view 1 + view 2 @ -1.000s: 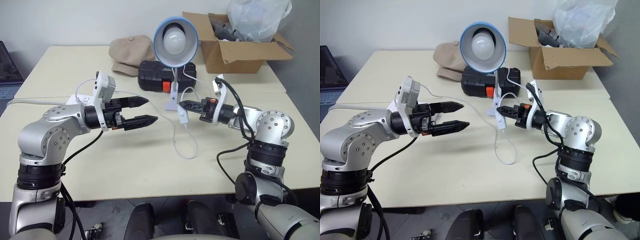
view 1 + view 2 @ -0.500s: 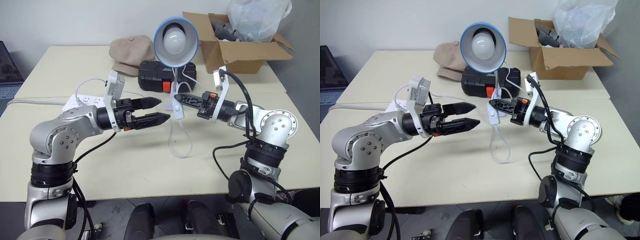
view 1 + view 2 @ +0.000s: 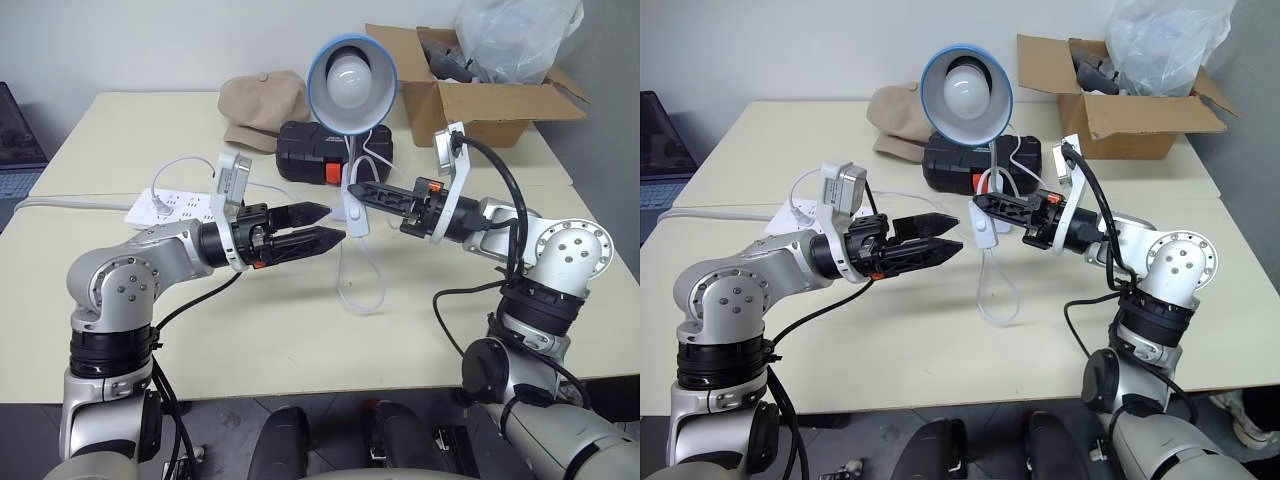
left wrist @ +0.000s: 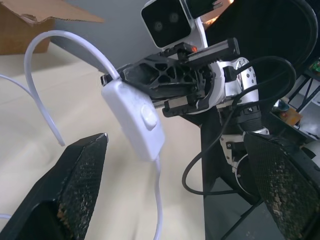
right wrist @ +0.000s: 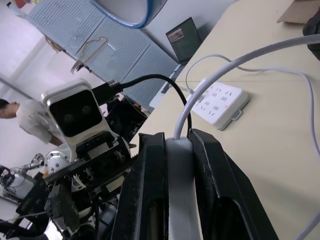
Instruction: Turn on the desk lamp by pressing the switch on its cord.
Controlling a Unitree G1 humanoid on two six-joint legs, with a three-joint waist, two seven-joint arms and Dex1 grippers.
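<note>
Right black two-finger gripper (image 3: 356,192) is clamped on the small white oblong inline switch (image 3: 352,214), which hangs upright; wide-open left gripper (image 3: 334,224) sits just beside it, tips toward it.

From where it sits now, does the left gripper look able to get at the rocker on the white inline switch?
Probably yes: the right gripper holds the small white oblong switch up off the table, rocker facing the open left gripper, with nothing between them.

A tan cap (image 3: 262,105) lies at the table's (image 3: 120,130) far side, beside a black case (image 3: 318,150). A cardboard box (image 3: 470,105) holds what looks like a plastic bag (image 3: 515,35). A power strip (image 3: 170,207) lies left.
</note>
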